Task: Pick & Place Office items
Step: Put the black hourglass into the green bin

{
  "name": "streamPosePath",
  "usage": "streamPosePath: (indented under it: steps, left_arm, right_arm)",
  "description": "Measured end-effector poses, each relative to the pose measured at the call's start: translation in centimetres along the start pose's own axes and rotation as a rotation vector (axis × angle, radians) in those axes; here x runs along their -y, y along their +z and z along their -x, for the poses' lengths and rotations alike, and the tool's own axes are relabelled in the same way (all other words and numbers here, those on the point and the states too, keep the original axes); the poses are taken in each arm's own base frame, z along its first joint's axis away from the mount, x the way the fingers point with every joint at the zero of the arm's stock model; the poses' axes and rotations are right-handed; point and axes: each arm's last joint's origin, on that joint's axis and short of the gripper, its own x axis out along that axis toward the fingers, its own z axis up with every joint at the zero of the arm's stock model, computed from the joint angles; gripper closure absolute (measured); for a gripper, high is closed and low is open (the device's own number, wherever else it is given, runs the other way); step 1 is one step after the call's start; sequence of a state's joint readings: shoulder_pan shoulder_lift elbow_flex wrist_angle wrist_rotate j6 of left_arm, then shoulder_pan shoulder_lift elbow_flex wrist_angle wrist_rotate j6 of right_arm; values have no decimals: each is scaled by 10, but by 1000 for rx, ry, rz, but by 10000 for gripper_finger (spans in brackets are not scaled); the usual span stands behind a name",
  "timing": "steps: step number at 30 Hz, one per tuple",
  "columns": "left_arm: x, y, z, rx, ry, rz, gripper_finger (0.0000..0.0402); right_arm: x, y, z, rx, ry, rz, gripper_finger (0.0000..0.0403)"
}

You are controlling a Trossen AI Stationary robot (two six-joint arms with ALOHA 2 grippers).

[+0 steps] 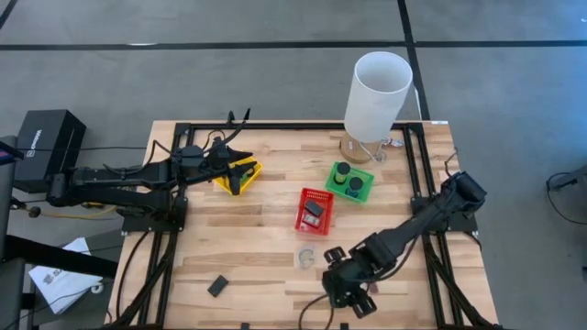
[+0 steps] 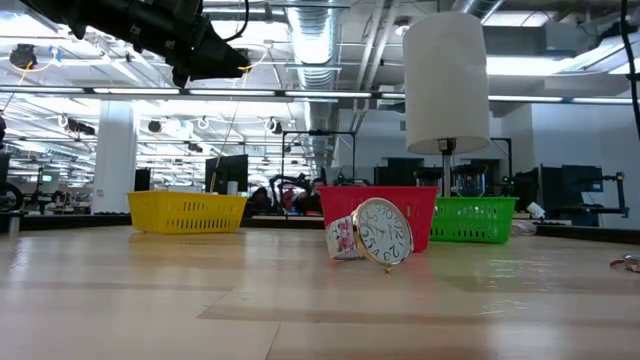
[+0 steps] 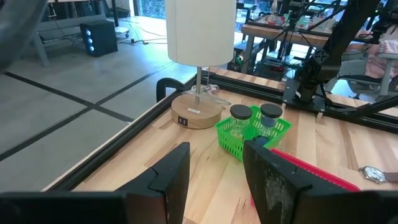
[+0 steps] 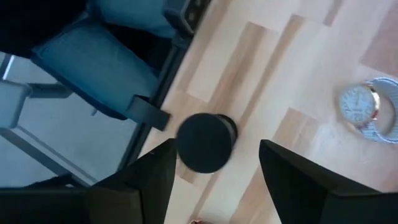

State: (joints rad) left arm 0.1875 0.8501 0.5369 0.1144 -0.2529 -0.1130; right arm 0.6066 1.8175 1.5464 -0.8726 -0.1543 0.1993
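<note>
My right gripper point(image 1: 337, 289) hovers near the table's near edge, open. In the right wrist view point(image 4: 217, 147) its fingers stand on either side of a black short cylinder point(image 4: 205, 142) that lies on the wood below, and they do not touch it. A white-faced watch point(image 4: 362, 104) rests on the table point(image 1: 305, 258) a little farther in; in the low view it stands on its edge point(image 2: 381, 232). A flat black rectangle point(image 1: 218, 286) lies near the near-left corner. My left gripper point(image 1: 235, 174) hangs open and empty point(image 3: 214, 154) above the yellow basket point(image 1: 253, 168).
The red basket point(image 1: 314, 211) holds small dark items. The green basket point(image 1: 349, 181) holds two clear jars with black lids point(image 3: 252, 114). A tall white lamp point(image 1: 376, 90) stands on a wooden base at the far edge. Black frame rails point(image 1: 431, 183) border the table. The watch and the flat black rectangle lie on the wood between the baskets and the near edge.
</note>
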Motion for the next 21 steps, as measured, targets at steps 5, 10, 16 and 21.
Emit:
streamPosePath:
  steps: [5, 10, 16, 21]
  left_arm:
    - [0, 0, 0, 1, 0, 0, 259]
    - [0, 1, 0, 9, -1, 2, 259]
    - [0, 2, 0, 22, -2, 4, 259]
    - [0, 3, 0, 27, -3, 5, 259]
  right_arm:
    - [3, -1, -8, 23, 12, 37, 182]
    - [2, 3, -8, 70, 39, 93, 182]
    - [-1, 10, -8, 133, 51, 115, 182]
    - [-8, 10, -9, 154, 65, 85, 182]
